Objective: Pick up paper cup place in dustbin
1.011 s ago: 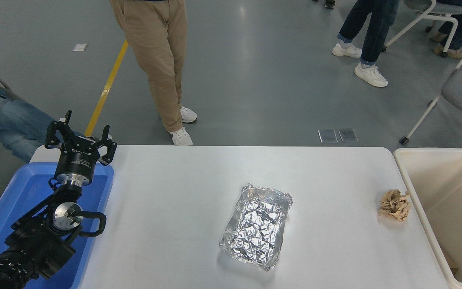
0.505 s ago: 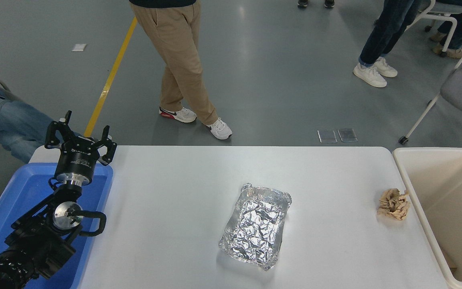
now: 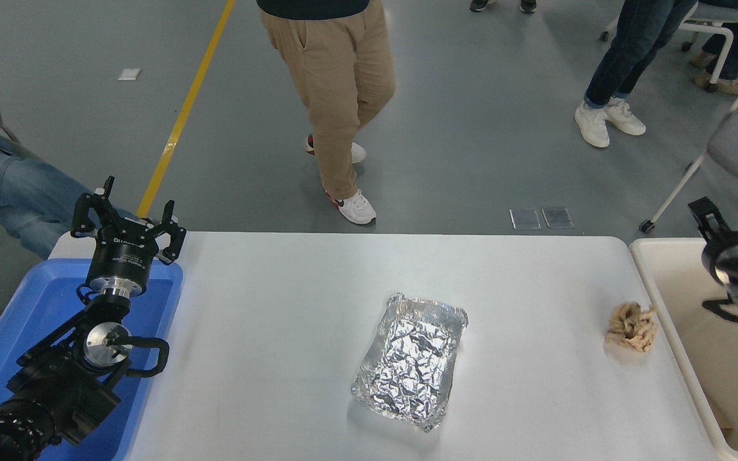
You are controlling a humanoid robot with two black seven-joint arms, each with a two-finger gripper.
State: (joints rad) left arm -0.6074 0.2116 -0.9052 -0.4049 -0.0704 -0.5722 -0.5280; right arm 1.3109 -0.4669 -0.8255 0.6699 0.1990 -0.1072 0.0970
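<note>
The cream dustbin (image 3: 721,358) stands at the table's right end, cut off by the picture's edge. No white paper cup shows in it or on the table; the cup is out of view. My right gripper (image 3: 710,223) comes in from the right edge and hangs above the dustbin's far part, only partly in view. My left gripper (image 3: 129,218) is parked at the lower left above the blue tray, open and empty.
A crinkled silver foil tray (image 3: 410,358) lies mid-table. A crumpled brown paper wad (image 3: 630,327) lies by the dustbin's left rim. A blue plastic tray (image 3: 36,314) sits at the left end. A person in tan trousers (image 3: 337,83) stands beyond the far edge.
My right arm has come up into view at the right edge, above the dustbin. The person in tan trousers has walked to the right. The left arm has not moved.
</note>
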